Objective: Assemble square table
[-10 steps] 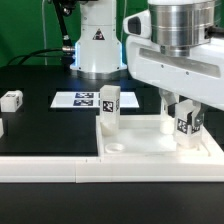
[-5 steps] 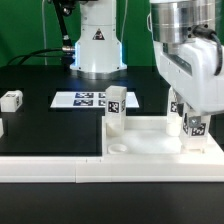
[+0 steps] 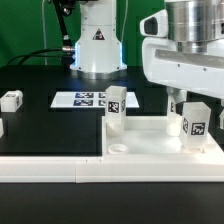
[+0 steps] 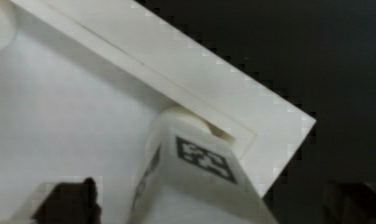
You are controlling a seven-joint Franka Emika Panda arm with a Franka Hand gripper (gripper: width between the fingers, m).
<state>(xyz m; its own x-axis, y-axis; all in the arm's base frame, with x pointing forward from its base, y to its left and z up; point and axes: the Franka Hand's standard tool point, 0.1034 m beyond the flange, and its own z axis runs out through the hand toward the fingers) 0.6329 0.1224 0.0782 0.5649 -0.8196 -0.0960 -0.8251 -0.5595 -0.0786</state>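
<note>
Nearest, beneath the gripper (image 3: pixel 190 108): large white plastic square table top (image 3: pixel 150 147) with raised rim. Between spread fingers (image 4: pixel 69 203), gap visible either side: small white tagged leg (image 3: pixel 197 124), upright, at the top's corner. Toward the exterior view's left of gripper: second white leg (image 3: pixel 116 106), upright, black-and-white tag, no legible writing. Beyond: flat white marker board (image 3: pixel 85 99).

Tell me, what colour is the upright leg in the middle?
White leg with a black-and-white tag, clearest in the exterior view.

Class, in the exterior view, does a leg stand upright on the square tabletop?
Yes, a tagged leg stands upright at a corner of the tabletop.
</note>
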